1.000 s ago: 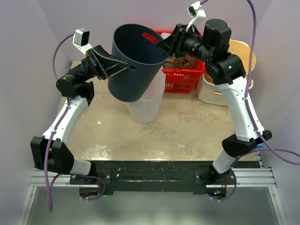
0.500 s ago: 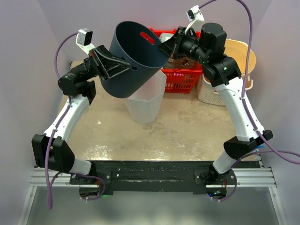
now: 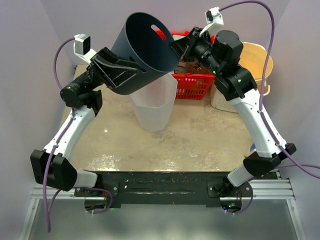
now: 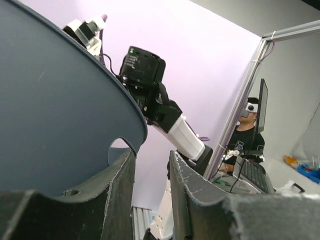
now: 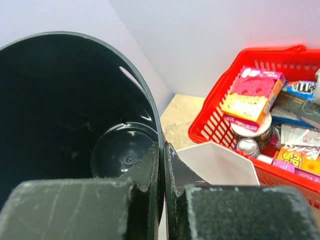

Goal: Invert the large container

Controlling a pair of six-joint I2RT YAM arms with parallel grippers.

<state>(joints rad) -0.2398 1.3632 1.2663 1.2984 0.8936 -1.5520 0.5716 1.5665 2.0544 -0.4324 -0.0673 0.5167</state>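
Just now the left gripper (image 4: 152,155) has let its fingers come apart: the left wrist view shows open space between them, and the rim with its handle cut-out sits at the left finger rather than pinched. Opposite, the right gripper (image 5: 162,150), which was spread a second ago, is now pressed together on the far rim of the large container (image 3: 145,55). To my eye that is a handover, with the right arm taking the load so the left can re-grip for the turn.

The container hangs in the air above the white tub (image 3: 155,110), in front of the red basket (image 3: 195,82), a bit higher and more tipped than before. Its long axis leans, base low toward the left arm, mouth up and away, so the flip is barely begun.
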